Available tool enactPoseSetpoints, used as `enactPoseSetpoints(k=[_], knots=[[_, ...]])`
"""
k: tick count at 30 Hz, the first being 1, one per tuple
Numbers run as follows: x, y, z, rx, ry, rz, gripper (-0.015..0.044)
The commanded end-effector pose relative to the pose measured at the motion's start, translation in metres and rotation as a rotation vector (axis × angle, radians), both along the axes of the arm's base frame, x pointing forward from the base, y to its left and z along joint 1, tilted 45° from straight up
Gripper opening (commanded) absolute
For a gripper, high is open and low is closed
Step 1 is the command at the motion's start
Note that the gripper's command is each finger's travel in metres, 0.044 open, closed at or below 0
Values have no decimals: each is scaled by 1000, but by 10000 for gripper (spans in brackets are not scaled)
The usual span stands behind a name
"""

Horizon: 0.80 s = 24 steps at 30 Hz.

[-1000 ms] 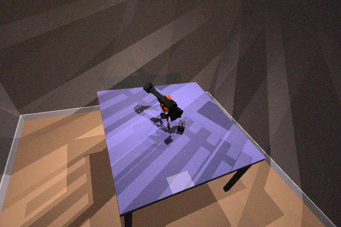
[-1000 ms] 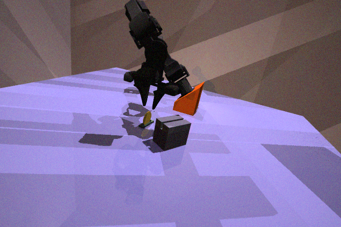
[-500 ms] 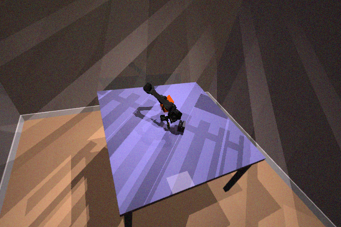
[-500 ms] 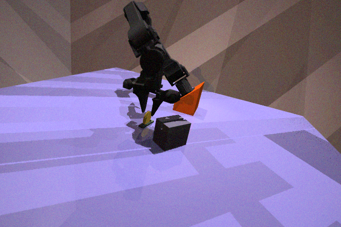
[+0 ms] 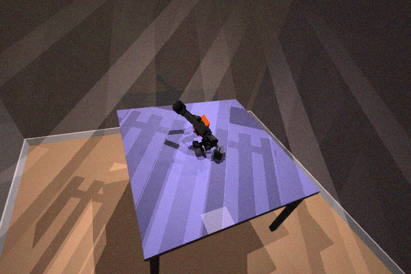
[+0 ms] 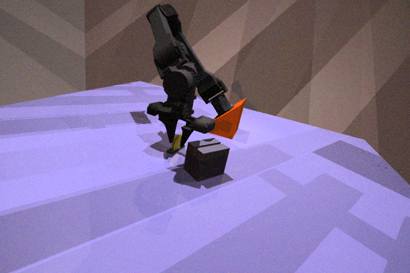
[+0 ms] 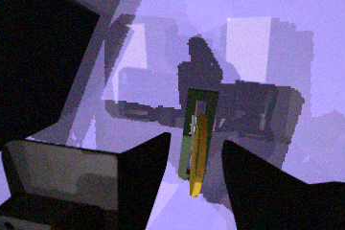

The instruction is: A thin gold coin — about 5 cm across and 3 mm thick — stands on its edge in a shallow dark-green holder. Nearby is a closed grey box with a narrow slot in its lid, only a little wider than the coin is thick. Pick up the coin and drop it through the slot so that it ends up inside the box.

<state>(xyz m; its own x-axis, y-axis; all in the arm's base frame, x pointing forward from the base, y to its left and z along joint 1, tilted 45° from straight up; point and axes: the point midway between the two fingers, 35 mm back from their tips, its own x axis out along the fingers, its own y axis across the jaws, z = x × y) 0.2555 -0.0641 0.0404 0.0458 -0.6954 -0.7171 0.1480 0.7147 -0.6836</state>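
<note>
The gripper (image 6: 178, 137) is hanging over the coin (image 6: 176, 141) with its fingers spread partway, one on each side of the coin's flat faces, and it is pinching nothing. The coin is standing on edge in its green holder (image 7: 187, 144), just beside the grey box (image 6: 206, 158), whose slot is showing as a narrow gap in the lid.

In the wrist view the coin is sitting roughly midway between the left finger and the right, so the grip looks centred. If the fingers close from here, they are likely to be meeting the coin's two faces at about the same time and gripping it. The box being so near, a wide sideways move is risking a knock against it.
</note>
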Motion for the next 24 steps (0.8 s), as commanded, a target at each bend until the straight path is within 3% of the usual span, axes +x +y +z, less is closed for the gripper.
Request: enactPoseSetpoints(k=[1, 2, 8, 24], knots=[[-3, -6, -5, -8, 12, 0, 161], [-3, -6, -5, -8, 12, 0, 161], [-3, -6, -5, -8, 12, 0, 3], [-2, 1, 0, -5, 12, 1, 0]])
